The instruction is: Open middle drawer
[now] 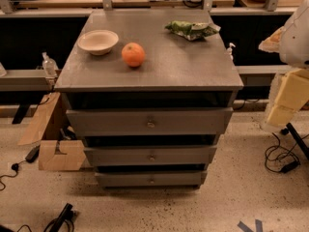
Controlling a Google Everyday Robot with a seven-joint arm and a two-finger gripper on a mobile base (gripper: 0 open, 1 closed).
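Centrally, the middle drawer [150,154] sits between the top drawer [149,121] and the lowest drawer [150,179], its knob [151,157] untouched. On the table [193,62] above are a bowl [98,41], an orange [133,54] and a green bag [192,30]. The gripper [281,115] hangs at the right edge, well apart; it is open.

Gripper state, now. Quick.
Gripper: open. It shows at the right edge, below the white wrist. Nothing touches the middle drawer.
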